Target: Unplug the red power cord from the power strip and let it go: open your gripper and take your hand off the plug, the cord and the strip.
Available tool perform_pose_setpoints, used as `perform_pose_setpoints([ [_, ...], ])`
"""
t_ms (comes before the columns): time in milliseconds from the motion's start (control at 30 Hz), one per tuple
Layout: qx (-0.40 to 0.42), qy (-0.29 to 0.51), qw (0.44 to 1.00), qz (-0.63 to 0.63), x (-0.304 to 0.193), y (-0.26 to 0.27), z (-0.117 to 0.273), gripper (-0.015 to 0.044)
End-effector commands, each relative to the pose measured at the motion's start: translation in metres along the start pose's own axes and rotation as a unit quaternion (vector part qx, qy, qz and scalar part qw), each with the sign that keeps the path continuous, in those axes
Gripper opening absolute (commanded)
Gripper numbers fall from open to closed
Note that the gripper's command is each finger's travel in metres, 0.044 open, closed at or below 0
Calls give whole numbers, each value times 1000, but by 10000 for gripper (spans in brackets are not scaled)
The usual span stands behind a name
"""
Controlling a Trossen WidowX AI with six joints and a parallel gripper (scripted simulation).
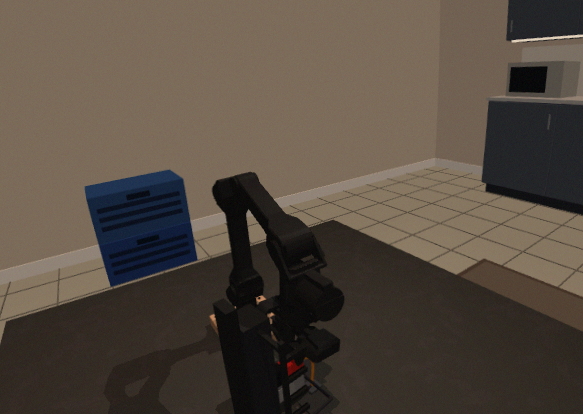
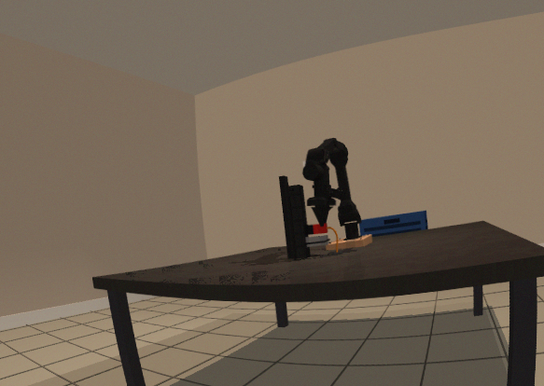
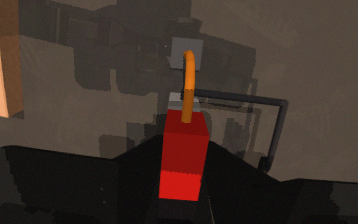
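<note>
The red plug [image 1: 296, 369] [image 2: 319, 228] [image 3: 183, 155] lies level at the side of the tall black power strip [image 2: 317, 241]. Its orange cord [image 3: 188, 95] [image 2: 334, 234] curves out and down from it. My gripper [image 3: 183, 145] [image 2: 321, 223] [image 1: 301, 356] points straight down and is shut on the plug's sides. I cannot tell whether the prongs are still in the socket. The strip stands in front of the arm in the top view.
The tall black power strip rises right beside the plug. A thin dark cord runs from a grey plug near it. The arm's wooden base [image 2: 352, 243] [image 3: 9, 65] is close behind. A blue cabinet [image 1: 141, 225] stands by the wall.
</note>
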State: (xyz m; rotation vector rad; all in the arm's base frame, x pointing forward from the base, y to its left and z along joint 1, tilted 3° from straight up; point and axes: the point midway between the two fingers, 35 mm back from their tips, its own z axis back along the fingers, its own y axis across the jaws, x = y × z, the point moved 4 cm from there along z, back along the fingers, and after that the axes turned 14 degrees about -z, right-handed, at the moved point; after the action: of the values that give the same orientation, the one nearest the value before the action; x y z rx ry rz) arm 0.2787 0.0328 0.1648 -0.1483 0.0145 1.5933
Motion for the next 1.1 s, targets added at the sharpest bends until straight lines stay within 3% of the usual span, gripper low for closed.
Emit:
perform_pose_setpoints([
  [0, 6, -44, 999, 21, 31, 8, 4, 0],
  [533, 7, -45, 999, 22, 55, 17, 9, 0],
  [733, 13, -34, 999, 4, 38, 12, 3, 157],
  [1067, 11, -36, 999, 8, 37, 12, 6, 160],
])
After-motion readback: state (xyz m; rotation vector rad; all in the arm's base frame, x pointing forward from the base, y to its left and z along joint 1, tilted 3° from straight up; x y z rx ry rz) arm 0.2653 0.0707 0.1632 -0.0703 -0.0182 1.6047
